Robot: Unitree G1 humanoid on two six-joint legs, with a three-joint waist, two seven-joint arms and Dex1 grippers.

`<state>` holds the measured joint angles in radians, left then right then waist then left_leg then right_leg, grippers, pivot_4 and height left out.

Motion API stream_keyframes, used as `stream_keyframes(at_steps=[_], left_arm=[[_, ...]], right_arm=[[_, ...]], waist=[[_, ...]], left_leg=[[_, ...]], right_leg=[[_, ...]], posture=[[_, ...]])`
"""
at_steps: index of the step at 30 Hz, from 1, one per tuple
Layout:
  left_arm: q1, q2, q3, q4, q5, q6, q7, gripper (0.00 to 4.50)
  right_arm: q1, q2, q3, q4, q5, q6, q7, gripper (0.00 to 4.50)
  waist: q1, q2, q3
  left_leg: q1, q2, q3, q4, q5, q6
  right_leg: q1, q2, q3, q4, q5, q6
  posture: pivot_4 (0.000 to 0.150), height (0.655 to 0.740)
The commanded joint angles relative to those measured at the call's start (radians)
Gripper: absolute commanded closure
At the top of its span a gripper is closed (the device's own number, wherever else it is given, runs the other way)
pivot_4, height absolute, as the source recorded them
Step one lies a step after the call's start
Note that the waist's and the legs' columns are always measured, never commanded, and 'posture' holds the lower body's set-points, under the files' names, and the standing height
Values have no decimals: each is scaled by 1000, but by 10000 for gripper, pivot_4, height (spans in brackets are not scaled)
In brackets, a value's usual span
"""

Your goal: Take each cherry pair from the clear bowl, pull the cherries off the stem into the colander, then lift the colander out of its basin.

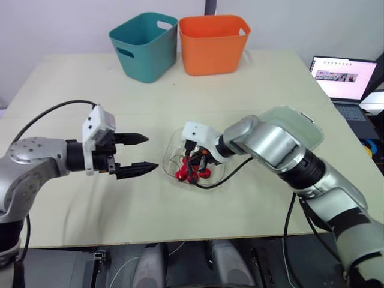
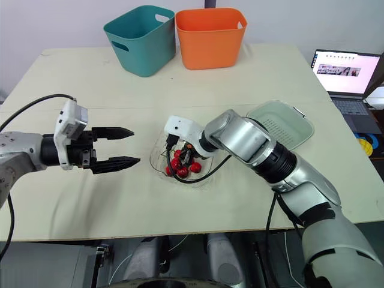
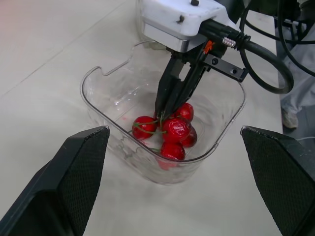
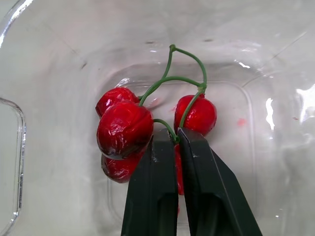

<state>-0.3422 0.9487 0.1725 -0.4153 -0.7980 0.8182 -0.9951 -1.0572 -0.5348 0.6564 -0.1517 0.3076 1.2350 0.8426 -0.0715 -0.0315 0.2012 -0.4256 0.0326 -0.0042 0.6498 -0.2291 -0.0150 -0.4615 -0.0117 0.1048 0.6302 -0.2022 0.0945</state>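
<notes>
The job is at its opening step. The bowl (image 1: 174,141) sits at the centre of the frame on the desk (image 1: 90,84). It holds what looks like four or five red cherries (image 4: 125,128), all on their green stems. None looks pulled off yet.

The right gripper (image 4: 175,136) reaches down into the bowl. Its fingers are pinched almost together on a stem (image 4: 167,81), right where it forks among the fruit. The pair has not been lifted clear; the cherries lie at the bottom of the bowl, against the fingertips.

The left gripper (image 1: 152,152) hangs at centre left of the frame, just beside the bowl. Its fingers are spread wide and hold nothing. It points at the cherries, seemingly waiting to take the other end of a pair.

The colander (image 2: 281,123) is at centre right of the frame, behind the right arm. It is seated in its basin (image 2: 310,133). The part that shows has no cherries in it.

By this showing nearly everything is left:
- Lift this pair and strip its cherries into the colander.
- Do the same with the other pairs.
- Raise the colander out of the basin.

A teal bin (image 1: 146,45) and an orange bin (image 1: 213,43) stand at the top of the frame, well apart from the work.
</notes>
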Motion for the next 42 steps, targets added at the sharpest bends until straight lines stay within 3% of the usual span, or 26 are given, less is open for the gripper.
stream_keyframes(at_steps=[1, 4, 13, 21, 42], left_arm=[[-35, -2, 2, -34, -20, 16, 19, 0], [-38, -2, 3, -39, -21, 24, 22, 0], [-22, 3, 10, -40, -25, 20, 16, 0], [66, 57, 4, -17, 38, -45, -79, 0], [158, 16, 26, 24, 94, -174, -109, 0]], right_arm=[[-28, -10, -36, -3, -19, -37, 6, 32570], [-31, -21, -37, 0, -20, -36, 18, 22158], [-63, -71, -44, 4, -35, -51, 53, 22158], [-55, -100, 54, -11, -99, -125, 109, 22158], [-23, -46, 155, 78, -221, -215, 199, 22158]], waist=[[0, 0, 0], [0, 0, 0], [0, 0, 0], [-1, 0, 0], [0, 0, 0]], left_leg=[[0, 0, 0, 0, 0, 0], [0, 0, 0, 0, 0, 0], [0, 0, 0, 0, 0, 0], [0, 0, 0, 0, 0, 0], [0, 0, 0, 0, 0, 0]], right_leg=[[0, 0, 0, 0, 0, 0], [0, 0, 0, 0, 0, 0], [0, 0, 0, 0, 0, 0], [0, 0, 0, 0, 0, 0], [0, 0, 0, 0, 0, 0]], posture=[[1500, 7400], [1500, 7400], [1500, 7400], [1500, 7400], [1500, 7400]])
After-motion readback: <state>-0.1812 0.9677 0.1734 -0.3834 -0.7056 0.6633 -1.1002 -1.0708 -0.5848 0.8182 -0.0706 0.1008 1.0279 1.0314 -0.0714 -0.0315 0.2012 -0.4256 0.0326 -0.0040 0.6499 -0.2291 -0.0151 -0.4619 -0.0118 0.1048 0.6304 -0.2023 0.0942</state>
